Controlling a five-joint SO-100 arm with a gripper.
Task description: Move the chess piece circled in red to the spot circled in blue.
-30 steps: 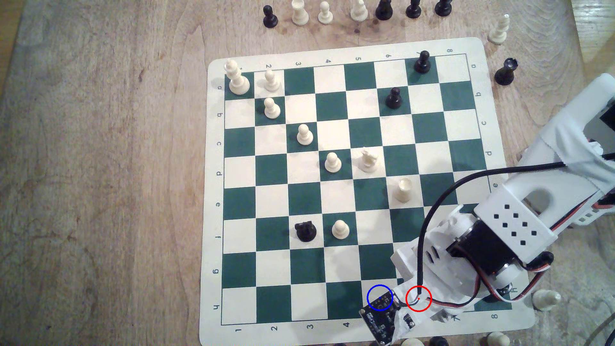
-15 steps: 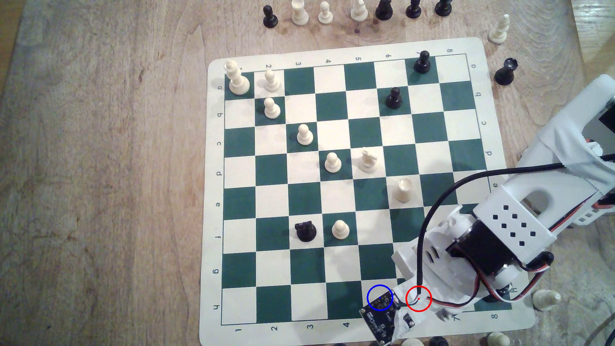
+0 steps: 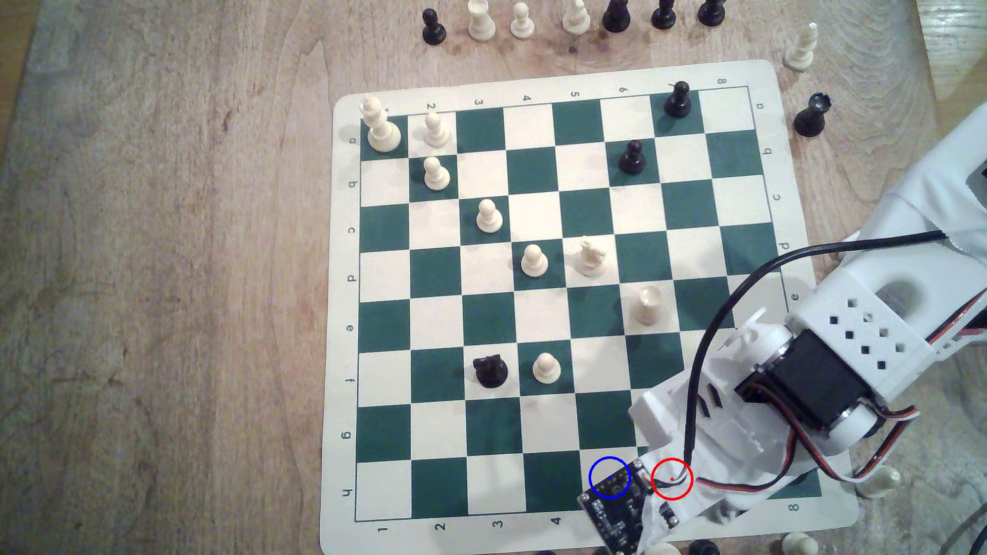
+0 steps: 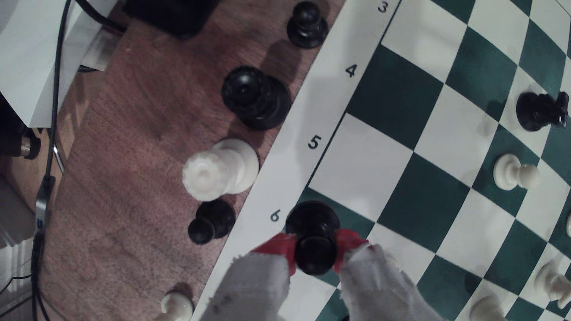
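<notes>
In the wrist view the chess piece (image 4: 312, 216), a glossy black pawn, hangs above the green edge square by the printed 6. My gripper (image 4: 315, 248) is shut on its ball head, one red-tipped finger (image 4: 279, 247) on each side. The spot (image 4: 361, 166) is the cream square beside it, by the printed 5, and is bare. In the exterior view my white arm (image 3: 710, 427) hangs over the board's near right corner. It covers the square under the red ring (image 3: 672, 459), and its black camera board lies under the blue ring (image 3: 590, 476).
Off the board beside the pawn stand a white rook (image 4: 219, 169), a black crowned piece (image 4: 253, 95) and a black pawn (image 4: 210, 222). A black knight (image 3: 490, 370) and a white pawn (image 3: 546, 367) stand further in. More pieces line the far table edge.
The arm's rear links and motor have shifted toward the exterior view's right and the cable has swung with them. The wrist end stays over the two rings. The black pawn has been lifted; no other piece has moved.
</notes>
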